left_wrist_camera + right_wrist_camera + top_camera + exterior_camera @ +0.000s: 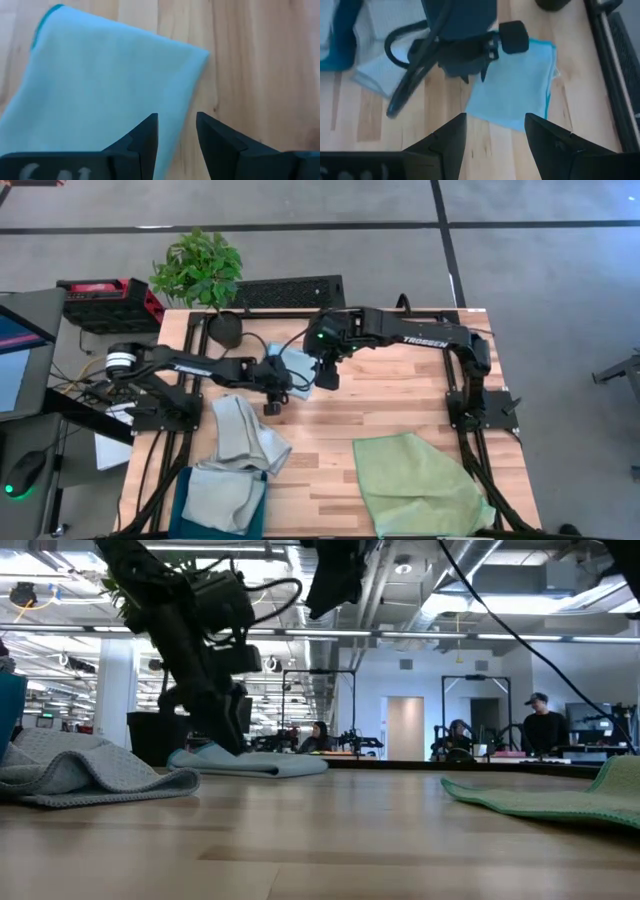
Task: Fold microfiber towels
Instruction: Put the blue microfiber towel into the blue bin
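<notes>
A light blue towel [517, 85] lay folded into a flat, soft-edged rectangle near the back middle of the pale wooden tabletop [400, 395], seemingly the one cloth already dealt with; the left gripper [176, 132] hung low just over its near edge, jaws a little apart and holding nothing, which suggested it was letting go or pressing the fold flat rather than lifting; the right gripper [495, 132] hovered higher above the same cloth, jaws spread wide and empty, probably standing clear so the left arm could work; in the low view the blue towel lay as a thin, smooth slab with rounded folds, a darker teal hem showing along one edge in the wrist views; two pale grey towels [240, 440] sat rumpled at the front left, one heaped loosely on the wood, the other draped over a rigid dark teal bin [185, 510] at the tabletop's front corner, likely waiting their turn; a larger light green towel [420, 485] lay spread and unfolded at the front right, well apart from the rest, its surface faintly napped and its border wavy; a potted plant [200, 270] stood at the back left corner; people sat at desks far off in the room behind.
</notes>
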Tool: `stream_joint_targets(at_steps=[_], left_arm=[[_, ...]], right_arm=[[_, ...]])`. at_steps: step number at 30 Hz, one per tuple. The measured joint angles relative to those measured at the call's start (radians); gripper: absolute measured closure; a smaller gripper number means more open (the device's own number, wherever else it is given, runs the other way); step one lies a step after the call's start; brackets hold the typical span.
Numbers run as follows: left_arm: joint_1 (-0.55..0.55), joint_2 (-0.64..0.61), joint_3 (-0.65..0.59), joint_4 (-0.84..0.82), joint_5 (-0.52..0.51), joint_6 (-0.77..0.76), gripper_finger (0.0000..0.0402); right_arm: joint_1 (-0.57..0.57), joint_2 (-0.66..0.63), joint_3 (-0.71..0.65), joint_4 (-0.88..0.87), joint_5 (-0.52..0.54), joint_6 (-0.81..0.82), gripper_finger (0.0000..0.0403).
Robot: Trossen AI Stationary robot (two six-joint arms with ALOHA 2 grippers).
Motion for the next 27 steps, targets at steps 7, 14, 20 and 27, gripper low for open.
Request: stream_joint_targets(at_steps=[7,14,20,27], left_arm=[[0.0,0.126,0.041,0.018,-0.02,0.053,0.0274],[-0.001,0.156,0.054,0.024,-0.088,0.038,0.0274],[0.002,0.157,0.054,0.023,-0.05,0.012,0.0274],[0.003,0.159,0.053,0.017,-0.103,-0.009,0.0286]], right_arm=[[0.0,0.002,0.0,-0.015,0.0,0.0,0.0177],[0.0,0.002,0.0,-0.015,0.0,-0.001,0.0177],[0.0,0.002,0.0,-0.015,0.0,-0.001,0.0177],[0.0,0.002,0.0,-0.015,0.0,-0.001,0.0177]])
